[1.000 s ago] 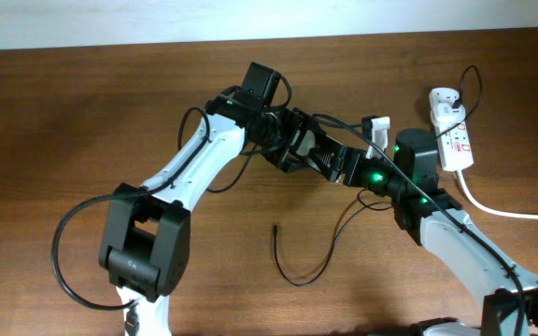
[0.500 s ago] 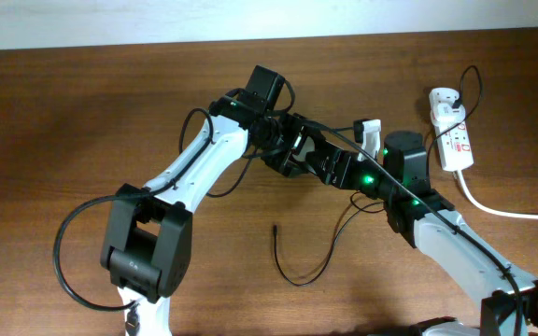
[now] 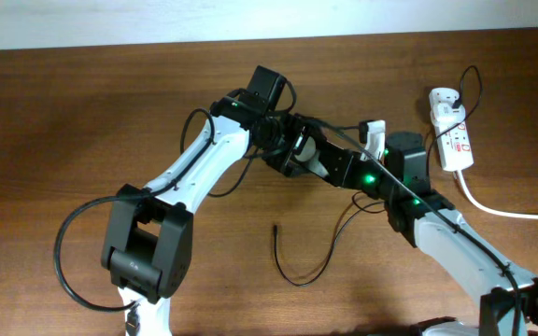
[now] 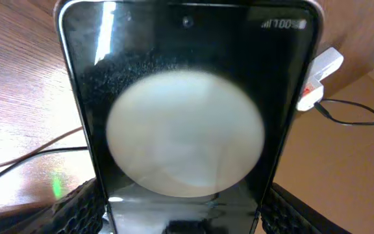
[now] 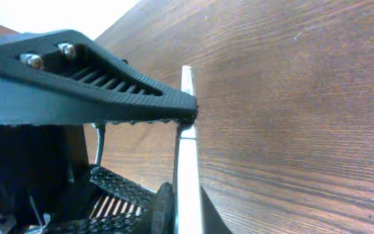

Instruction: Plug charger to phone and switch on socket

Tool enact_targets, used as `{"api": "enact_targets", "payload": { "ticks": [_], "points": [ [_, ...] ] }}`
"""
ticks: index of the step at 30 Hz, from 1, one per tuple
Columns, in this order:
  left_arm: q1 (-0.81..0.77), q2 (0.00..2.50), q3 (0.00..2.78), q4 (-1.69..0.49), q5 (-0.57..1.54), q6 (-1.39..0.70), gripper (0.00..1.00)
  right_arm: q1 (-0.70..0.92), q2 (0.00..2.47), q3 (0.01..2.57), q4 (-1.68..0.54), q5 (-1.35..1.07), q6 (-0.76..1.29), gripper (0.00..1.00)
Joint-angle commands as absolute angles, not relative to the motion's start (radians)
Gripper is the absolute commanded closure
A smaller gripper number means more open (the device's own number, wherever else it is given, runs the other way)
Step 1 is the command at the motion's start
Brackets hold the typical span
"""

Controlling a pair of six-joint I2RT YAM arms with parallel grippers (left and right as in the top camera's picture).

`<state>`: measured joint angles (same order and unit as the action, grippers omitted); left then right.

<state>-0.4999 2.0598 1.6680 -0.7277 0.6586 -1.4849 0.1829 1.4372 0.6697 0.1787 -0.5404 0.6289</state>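
Phone [image 4: 187, 117], socket [image 3: 456, 140], charger [image 3: 276, 230]: one each.

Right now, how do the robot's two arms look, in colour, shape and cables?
The left arm and the right arm have white rounded links between boxy black joints. Thin black cables loop beside them. Green lights glow on the right one. The fingers are black, ribbed.
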Motion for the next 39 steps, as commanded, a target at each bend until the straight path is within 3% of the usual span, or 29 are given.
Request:
{"api": "enact_targets", "payload": {
  "ticks": [1, 2, 3, 4, 11, 15, 18, 21, 26, 31, 39],
  "points": [
    [-0.513, 2.064, 1.687, -0.73, 0.688, -1.496, 1.0, 0.197, 1.431, 0.686, 0.198, -0.589, 0.581, 0.96],
    [-0.513, 2.064, 1.687, -0.73, 0.688, -1.496, 0.96, 0.197, 1.431, 0.686, 0.198, -0.589, 0.581, 0.96],
    [-0.513, 2.064, 1.687, -0.73, 0.687, -1.496, 0.41, 0.196, 1.431, 0.686, 0.198, -0.589, 0.581, 0.96],
    [-0.512, 2.064, 1.687, -0.73, 0.687, -1.495, 0.0, 0.196, 1.431, 0.686, 0.198, -0.589, 0.581, 0.96],
    [-0.406, 2.042, 1.688, -0.84, 0.817, -1.263, 0.01, 0.173, 1.431, 0.686, 0.159, -0.358, 0.581, 0.96],
    [-0.345, 2.002, 1.687, -0.854, 0.862, -1.092, 0.01, 0.062, 1.431, 0.686, 0.165, -0.537, 0.699, 0.96],
    [-0.312, 2.002, 1.688, -0.815, 0.928, -1.015, 0.01, 0.026, 1.431, 0.686, 0.177, -0.593, 0.926, 0.96],
    [-0.298, 2.002, 1.688, -0.624, 1.056, -1.016, 0.01, 0.026, 1.431, 0.686, 0.332, -0.688, 1.27, 0.96],
    [-0.298, 2.002, 1.687, -0.379, 1.042, -1.148, 0.01, 0.026, 1.431, 0.686, 0.455, -0.669, 1.633, 0.96],
    [-0.306, 2.002, 1.687, -0.294, 0.858, -1.249, 0.01, 0.026, 1.431, 0.686, 0.589, -0.588, 1.748, 0.96],
    [-0.375, 2.003, 1.687, -0.152, 0.736, -1.336, 0.01, 0.123, 1.431, 0.686, 0.763, -0.537, 1.876, 0.96]
  ]
}}
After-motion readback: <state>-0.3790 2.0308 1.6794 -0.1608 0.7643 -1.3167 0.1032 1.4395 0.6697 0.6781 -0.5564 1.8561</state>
